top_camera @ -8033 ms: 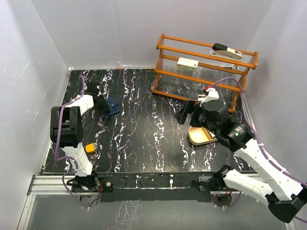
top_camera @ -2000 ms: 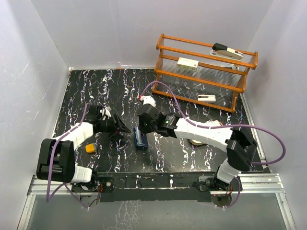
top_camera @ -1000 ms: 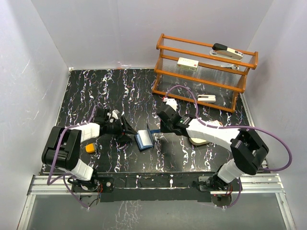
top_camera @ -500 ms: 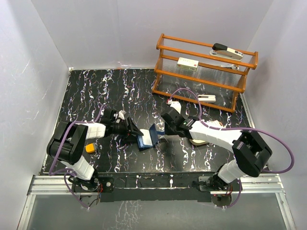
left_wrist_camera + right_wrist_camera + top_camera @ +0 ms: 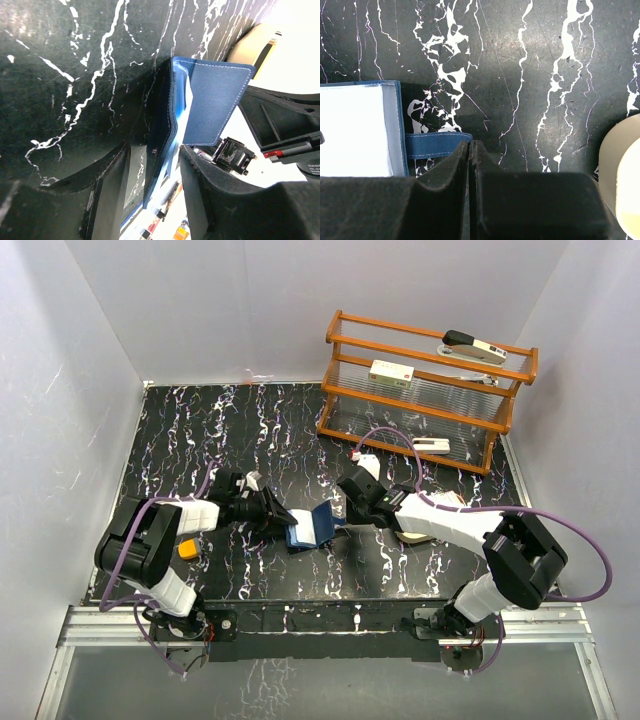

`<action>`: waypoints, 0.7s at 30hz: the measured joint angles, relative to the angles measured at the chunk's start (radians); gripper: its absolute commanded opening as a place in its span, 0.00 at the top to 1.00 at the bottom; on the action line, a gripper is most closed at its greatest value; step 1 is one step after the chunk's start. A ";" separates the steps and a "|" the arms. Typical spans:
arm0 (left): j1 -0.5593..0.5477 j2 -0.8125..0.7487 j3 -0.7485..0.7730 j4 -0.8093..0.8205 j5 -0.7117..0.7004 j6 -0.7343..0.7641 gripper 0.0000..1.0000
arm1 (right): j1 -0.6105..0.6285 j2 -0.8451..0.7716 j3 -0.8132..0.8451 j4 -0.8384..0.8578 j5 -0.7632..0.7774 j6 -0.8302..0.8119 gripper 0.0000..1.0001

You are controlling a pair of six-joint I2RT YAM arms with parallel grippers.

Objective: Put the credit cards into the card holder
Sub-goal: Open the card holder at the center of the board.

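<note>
The card holder (image 5: 306,531) lies open on the black marbled table, dark navy outside with a pale inside (image 5: 355,130). Its right flap (image 5: 220,100) stands raised. My left gripper (image 5: 279,517) reaches in from the left, and in the left wrist view it (image 5: 152,152) is open, its jaws straddling the near flap's edge with gaps on both sides. My right gripper (image 5: 344,512) is shut, and in the right wrist view its tips (image 5: 469,143) rest against the blue snap tab (image 5: 435,144). I cannot tell whether they pinch it. The credit cards do not show clearly.
A beige shallow tray (image 5: 410,535) sits under the right arm, also showing as a rim (image 5: 615,165) at the right wrist view's edge. A wooden rack (image 5: 430,400) at the back right carries white devices (image 5: 391,371). A small orange object (image 5: 188,550) lies by the left arm.
My left gripper has slid right up to the card holder and its jaws have widened around the near flap. The right flap leans further open. The right gripper has closed by the tab.
</note>
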 measured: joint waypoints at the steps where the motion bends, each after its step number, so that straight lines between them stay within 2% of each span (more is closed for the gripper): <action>1: 0.000 -0.006 -0.001 0.003 0.000 -0.004 0.59 | 0.000 0.000 0.000 0.000 0.002 0.000 1.00; 3: 0.000 -0.020 -0.002 0.011 0.000 -0.014 0.66 | 0.000 0.000 0.000 -0.001 0.006 0.000 1.00; 6: 0.000 -0.050 -0.012 0.028 0.001 -0.027 0.91 | 0.000 0.000 -0.001 -0.001 0.009 0.000 1.00; 8: 0.000 -0.067 -0.018 0.041 0.002 -0.036 0.99 | 0.000 0.000 -0.004 0.001 0.009 -0.001 1.00; 13: 0.000 -0.071 -0.029 0.076 0.008 -0.049 1.00 | 0.000 -0.001 -0.017 0.001 -0.009 -0.015 0.99; 18: 0.000 -0.079 -0.032 0.068 0.006 -0.043 1.00 | 0.000 -0.013 -0.010 -0.014 -0.040 -0.019 0.74; 21: -0.001 -0.094 -0.032 0.039 0.000 -0.022 1.00 | 0.000 -0.016 0.026 -0.060 -0.065 -0.018 0.65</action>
